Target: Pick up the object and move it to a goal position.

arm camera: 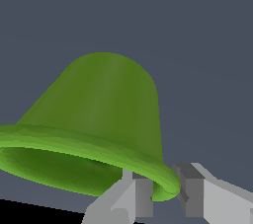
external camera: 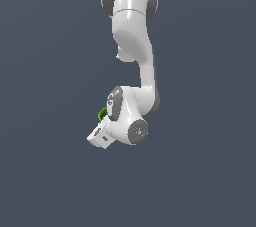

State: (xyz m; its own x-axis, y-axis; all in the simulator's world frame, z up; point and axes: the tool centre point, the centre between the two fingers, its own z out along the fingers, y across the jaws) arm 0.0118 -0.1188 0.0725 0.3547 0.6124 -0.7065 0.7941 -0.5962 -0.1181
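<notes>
Arm (external camera: 134, 46): white Panda, gray joint caps, reaching down from the top of the exterior view and folded at the wrist. It fills the middle of that view and hides nearly all of what it carries.

Backdrop: flat gray-blue in both views. No counter edge, no shadow and no goal marker can be made out, so I cannot say whether anything rests on a surface or hangs free.

Cup (arm camera: 106, 114): bright green, with a flared rim and a darker hollow. Large in the wrist view, lying tilted, closed end away from the camera. In the exterior view only a green sliver shows at the wrist's side toward that view's left, pressed close against the white housing.

Tool (arm camera: 165, 193): two gray fingers (arm camera: 141, 196), set narrow, one on each side of the cup's rim. The rim wall passes between them and looks pinched. Contact on the inner faces is not plainly visible, but the fit reads as a grip on the rim.

Camera block (external camera: 100, 137): small white box at the wrist's lower end in the exterior view.

Done, as judged: approach and grasp. The cup sits at the tool, not apart from it.

Unclear: whether the lift is complete, since no surface shows for comparison.

Left, as judged: carrying the cup to the goal. With no marker in sight, the remaining travel cannot be judged.

Risk, as judged: a rim pinch on a tilted cup may let it swing or slip.
</notes>
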